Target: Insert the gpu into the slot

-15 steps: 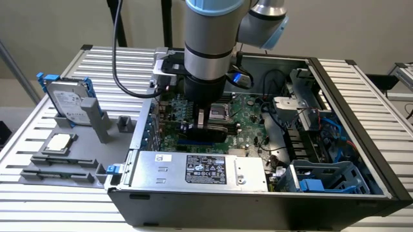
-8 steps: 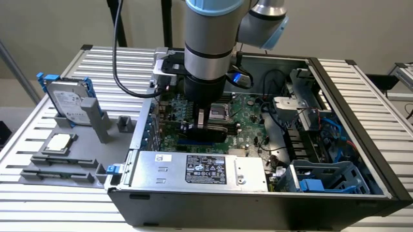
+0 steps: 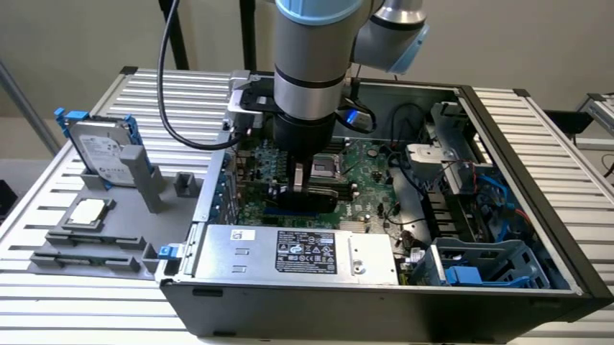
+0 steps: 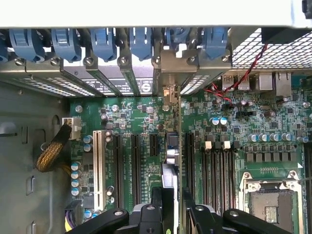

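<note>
Hand tight around gpu inside open case atop slatted table; beige wall behind.

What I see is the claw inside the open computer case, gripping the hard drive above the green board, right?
Not quite. The claw is inside the open case above the green board, but it grips the gpu, a black card; the hard drive stands outside on the grey rack. The exterior view shows this.

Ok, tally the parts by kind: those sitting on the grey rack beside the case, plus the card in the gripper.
hard drive: 1
processor chip: 1
memory stick: 2
gpu, held by the gripper: 1
Total: 5
</note>
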Robot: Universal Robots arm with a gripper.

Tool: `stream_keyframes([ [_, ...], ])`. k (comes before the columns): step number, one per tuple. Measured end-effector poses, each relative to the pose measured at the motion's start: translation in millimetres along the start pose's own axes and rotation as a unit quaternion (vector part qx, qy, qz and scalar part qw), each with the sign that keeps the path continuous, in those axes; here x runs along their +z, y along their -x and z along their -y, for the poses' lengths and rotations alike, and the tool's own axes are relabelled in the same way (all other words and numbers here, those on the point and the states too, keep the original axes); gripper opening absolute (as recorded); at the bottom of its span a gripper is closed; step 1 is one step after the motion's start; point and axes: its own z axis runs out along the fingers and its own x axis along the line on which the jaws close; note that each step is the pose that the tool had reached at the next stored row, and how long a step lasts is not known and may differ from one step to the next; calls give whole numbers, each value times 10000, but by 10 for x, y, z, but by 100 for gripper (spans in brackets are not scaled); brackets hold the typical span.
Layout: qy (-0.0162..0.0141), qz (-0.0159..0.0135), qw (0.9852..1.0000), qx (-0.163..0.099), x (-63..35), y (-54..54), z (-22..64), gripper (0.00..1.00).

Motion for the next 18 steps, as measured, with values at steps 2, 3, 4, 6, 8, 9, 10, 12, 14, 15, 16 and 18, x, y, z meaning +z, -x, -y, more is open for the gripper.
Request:
stream_keyframes([
  [2,0,-1,10000,0,4,0,-2,26],
  [3,1,-1,10000,0,6,0,-4,26],
  [4,3,0,10000,0,7,0,-4,26],
  [6,14,-2,10000,0,6,0,-4,26],
  [8,40,-2,10000,1,8,0,-4,26],
  [9,55,-3,10000,2,8,0,-4,26],
  [10,69,-5,10000,2,7,0,-4,26],
  [12,97,-8,10000,3,7,0,-3,26],
  [14,121,-10,9999,4,7,0,-4,26],
  [15,127,-11,9999,5,7,0,-4,26],
  [16,130,-11,9999,5,7,0,-3,26],
  [18,133,-11,9999,5,7,0,1,26],
])
